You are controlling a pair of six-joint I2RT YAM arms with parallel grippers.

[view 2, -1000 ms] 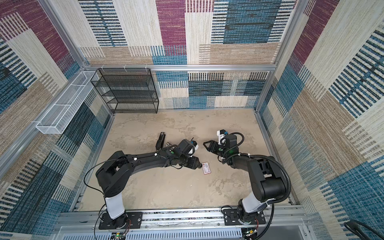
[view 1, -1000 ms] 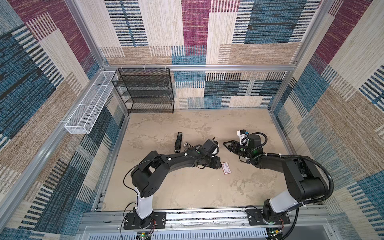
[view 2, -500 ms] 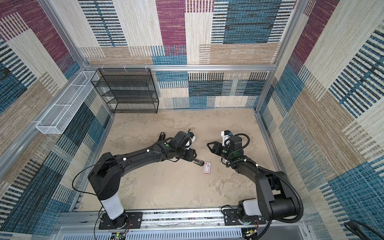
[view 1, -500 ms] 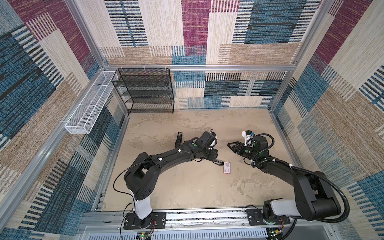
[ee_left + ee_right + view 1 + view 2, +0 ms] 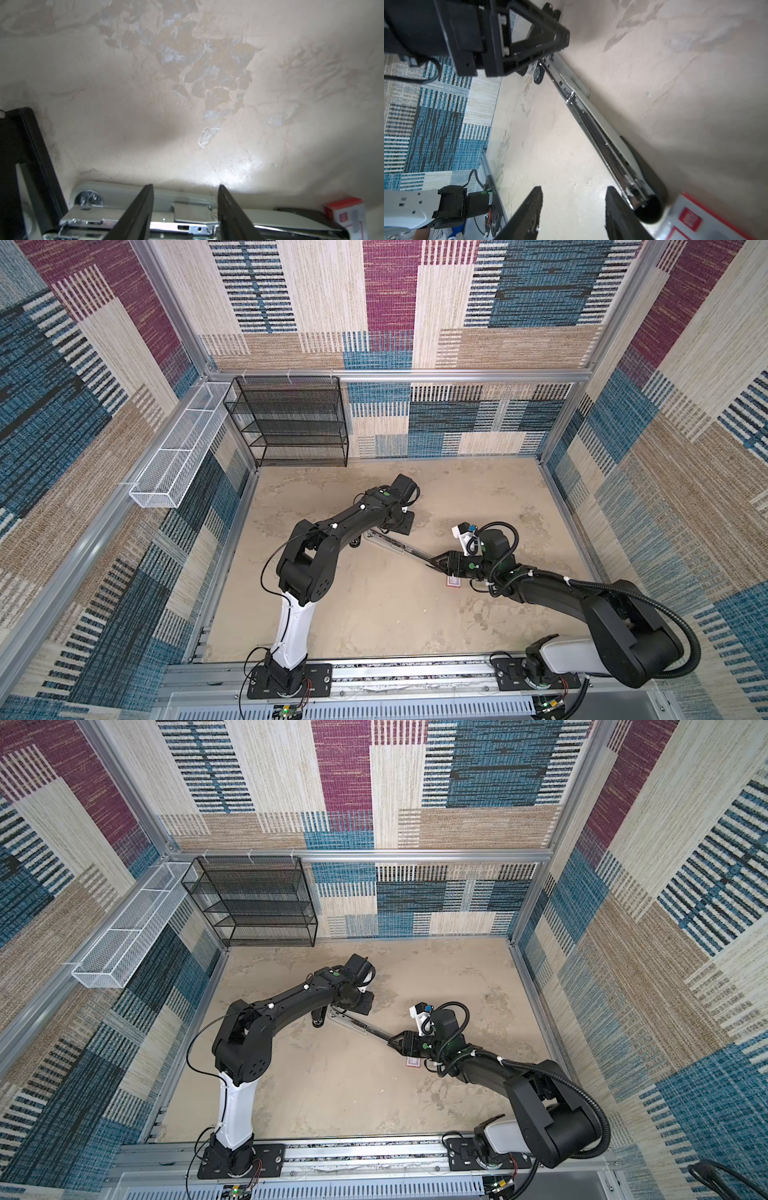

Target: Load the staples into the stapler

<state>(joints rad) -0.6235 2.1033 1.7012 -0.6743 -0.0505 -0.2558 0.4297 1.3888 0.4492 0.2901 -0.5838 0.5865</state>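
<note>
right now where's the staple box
In both top views the staple box lies right of centre, close beside the right gripper, at the near tip of the opened stapler.

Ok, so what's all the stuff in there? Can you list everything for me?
stapler: one, silver and black, open, lying mid-table
box of staples: one, white with red, on the table by the stapler's front end
shelf rack: one, black wire, back left corner
basket: one, white wire, on the left wall
table: one, beige
left gripper: one, black, open, over the stapler's hinge end
right gripper: one, black, open, at the stapler's front end
</note>
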